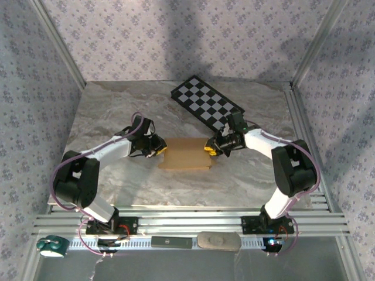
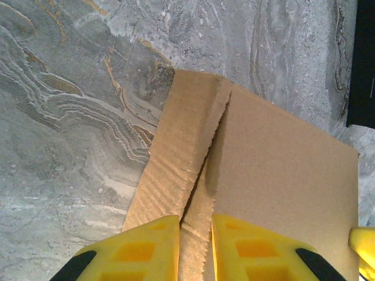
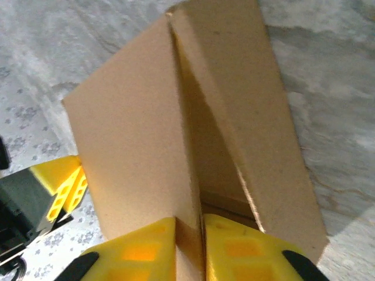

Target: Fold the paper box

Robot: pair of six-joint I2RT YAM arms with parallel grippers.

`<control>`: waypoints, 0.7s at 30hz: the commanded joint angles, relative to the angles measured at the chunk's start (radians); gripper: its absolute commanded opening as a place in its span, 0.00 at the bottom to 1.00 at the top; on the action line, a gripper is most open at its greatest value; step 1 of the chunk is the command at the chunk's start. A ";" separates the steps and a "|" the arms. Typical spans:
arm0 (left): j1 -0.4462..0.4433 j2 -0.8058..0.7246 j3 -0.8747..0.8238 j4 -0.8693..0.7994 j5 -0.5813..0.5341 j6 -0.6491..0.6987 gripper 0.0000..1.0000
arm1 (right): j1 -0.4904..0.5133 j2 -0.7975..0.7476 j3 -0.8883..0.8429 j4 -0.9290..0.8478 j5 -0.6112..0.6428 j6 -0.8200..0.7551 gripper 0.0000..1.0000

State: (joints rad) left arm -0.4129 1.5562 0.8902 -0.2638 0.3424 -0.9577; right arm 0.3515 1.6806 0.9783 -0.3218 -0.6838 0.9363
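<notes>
The paper box [image 1: 186,153] lies in the middle of the surface [image 1: 117,111], only half formed and rather flat. The left claw [image 2: 195,219] is at its 9 o'clock end and the right claw [image 3: 188,221] at its 3 o'clock end.

In the left wrist view, a narrow flap with a rough edge passes between the two yellow fingers, so I read this claw as part open over the flap. In the right wrist view, a raised wall of the cardboard stands between the fingers but they are part open and opening, so this claw is not pinching the wall.

I judge that the step in hand is to raise the two end parts and bring them inward. To do it well, I should turn each flap around its own crease and not pull outward, because the cardboard is light and can slide or tear at the rough edge. Both sides should move together, so that the box is not dragged toward 9 or 3 o'clock. I would not release one end before the other end keeps its shape.

My count: one paper box, two claws, and one checkered board [image 1: 206,103], which lies at about 1 o'clock from the box, near it but apart.
</notes>
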 commanded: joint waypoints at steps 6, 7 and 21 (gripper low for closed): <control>-0.007 -0.005 -0.009 -0.038 -0.038 0.016 0.21 | 0.006 -0.025 0.067 -0.217 0.106 -0.104 0.34; -0.006 -0.007 -0.008 -0.038 -0.040 0.014 0.21 | 0.006 -0.032 0.083 -0.246 0.121 -0.118 0.34; -0.018 -0.180 -0.013 -0.143 -0.200 0.049 0.26 | 0.056 -0.145 0.112 -0.354 0.297 -0.172 0.33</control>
State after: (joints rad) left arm -0.4271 1.4788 0.8734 -0.3347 0.2382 -0.9459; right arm 0.3843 1.6073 1.0721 -0.6304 -0.4629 0.7765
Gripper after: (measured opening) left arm 0.256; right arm 0.339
